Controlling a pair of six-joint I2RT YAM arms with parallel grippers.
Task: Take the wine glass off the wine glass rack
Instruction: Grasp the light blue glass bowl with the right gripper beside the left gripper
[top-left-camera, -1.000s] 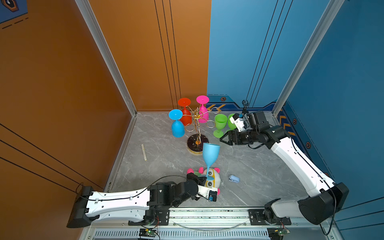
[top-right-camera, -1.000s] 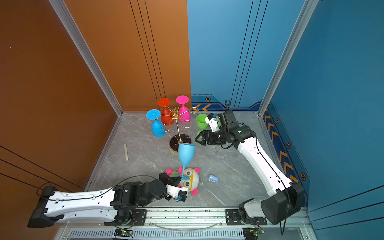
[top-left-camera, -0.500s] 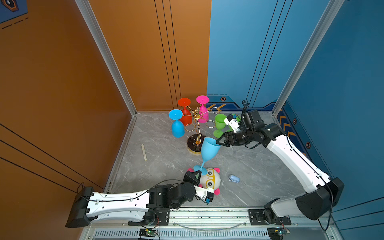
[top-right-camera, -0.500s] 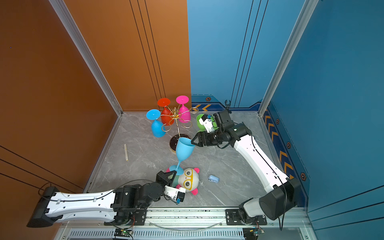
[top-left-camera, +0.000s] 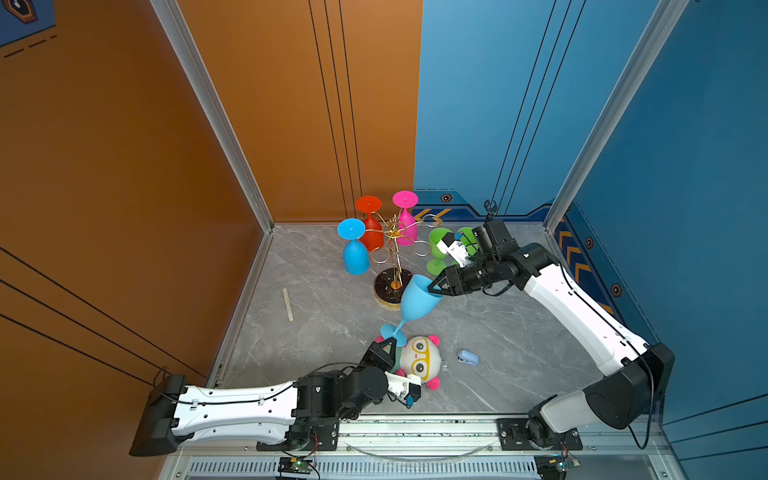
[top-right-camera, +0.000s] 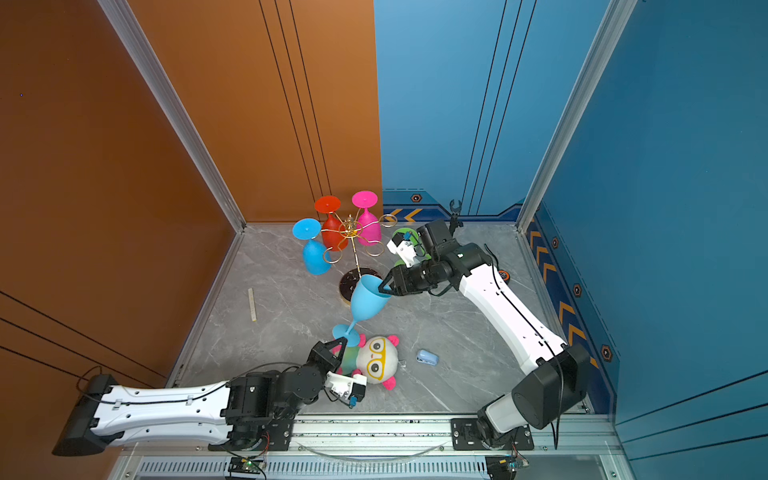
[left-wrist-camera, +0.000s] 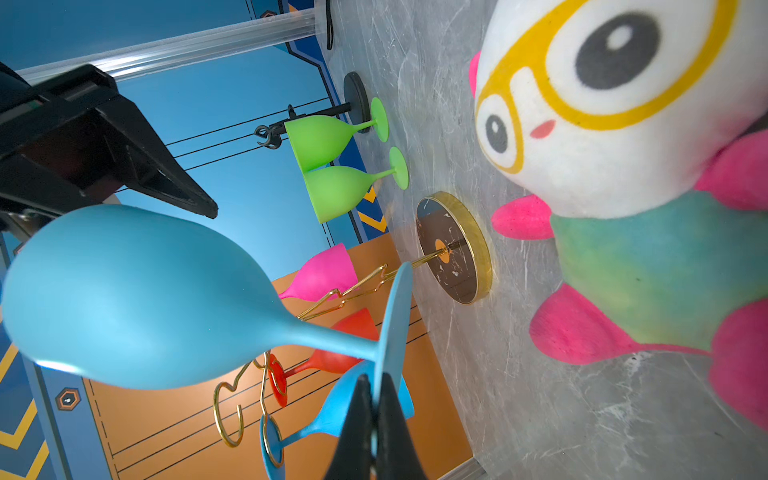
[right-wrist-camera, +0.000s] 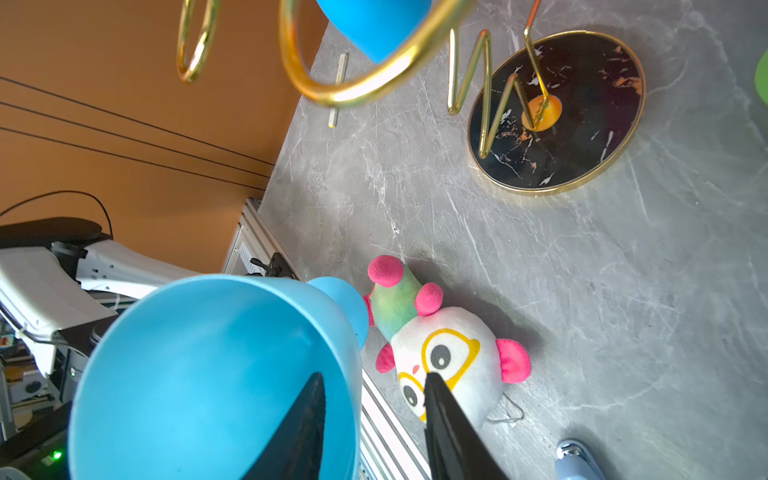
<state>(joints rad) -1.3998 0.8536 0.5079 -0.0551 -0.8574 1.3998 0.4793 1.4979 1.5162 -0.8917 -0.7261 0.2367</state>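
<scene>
left gripper (top-left-camera: 391, 341) clamped on wine glass (top-left-camera: 417, 301) foot | glass tilted, upright a second ago | right gripper (top-left-camera: 434, 288) in from green glasses (top-left-camera: 437, 243), part-open, jaws straddling the bowl rim

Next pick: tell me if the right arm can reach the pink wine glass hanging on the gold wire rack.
Probably not yet: the right gripper straddles the rim of the light blue wine glass pinched at its foot by the left gripper. Nothing else seems to block the pink wine glass.
</scene>
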